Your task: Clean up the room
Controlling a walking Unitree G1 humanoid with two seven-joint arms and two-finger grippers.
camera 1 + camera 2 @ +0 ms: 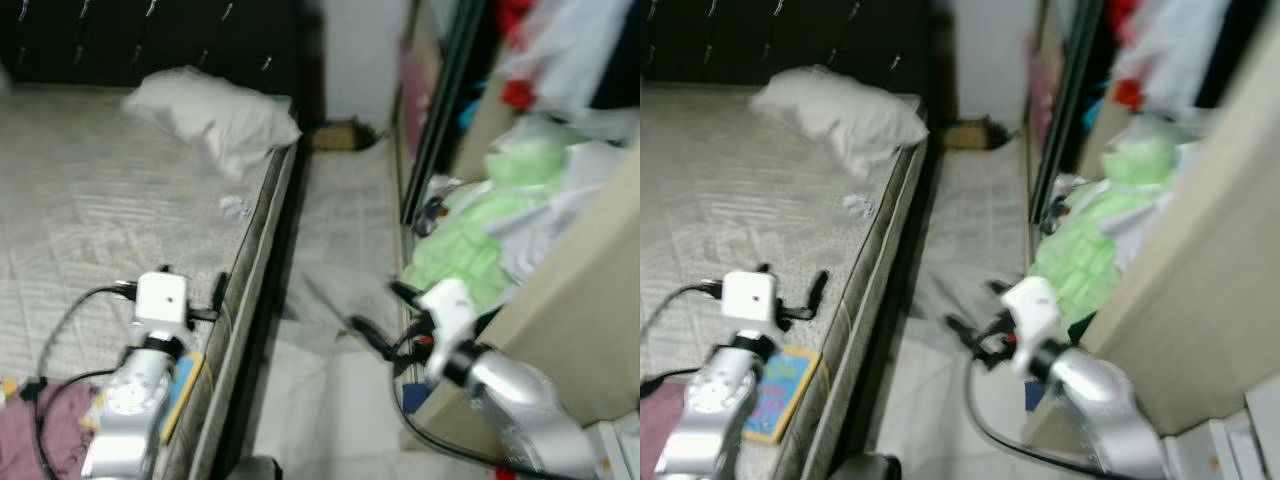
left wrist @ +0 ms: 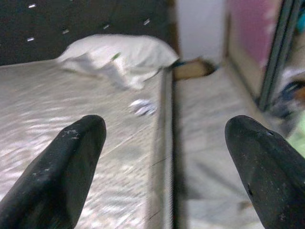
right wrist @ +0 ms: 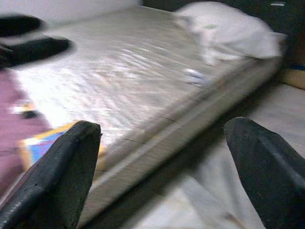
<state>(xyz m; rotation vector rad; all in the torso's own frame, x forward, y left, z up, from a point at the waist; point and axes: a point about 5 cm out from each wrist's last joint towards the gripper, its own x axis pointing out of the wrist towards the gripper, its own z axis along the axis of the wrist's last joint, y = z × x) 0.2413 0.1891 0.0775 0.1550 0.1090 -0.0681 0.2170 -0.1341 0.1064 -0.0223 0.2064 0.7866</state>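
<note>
1. At 7 o'clock in the left eye view, the left gripper (image 1: 190, 285) hovers over the mattress (image 1: 90, 200) edge, fingers spread wide and holding nothing. Under its arm lie a blue and yellow book (image 1: 780, 390) and some maroon cloth (image 1: 40, 435).
2. At 5 o'clock, the right gripper (image 1: 385, 315) hangs over the floor aisle (image 1: 340, 230) between bed and wardrobe, fingers likewise parted and empty.
3. The likeliest step is choosing the first item. The book sits nearest, just beside the mattress edge; a good pick would come straight down over it with the left arm, keeping clear of the black cable (image 1: 60, 320).
4. At 3 o'clock, green clothes (image 1: 470, 250) spill from the open wardrobe (image 1: 560, 290), crowding the right arm's swing. The aisle is narrow, so turning room looks tight.
5. Toward 11 o'clock, a small crumpled scrap (image 1: 235, 207) rests near the mattress edge, below the pillow (image 1: 215, 118).
6. At 12 o'clock, a cardboard box (image 1: 335, 135) closes the aisle's far end.
</note>
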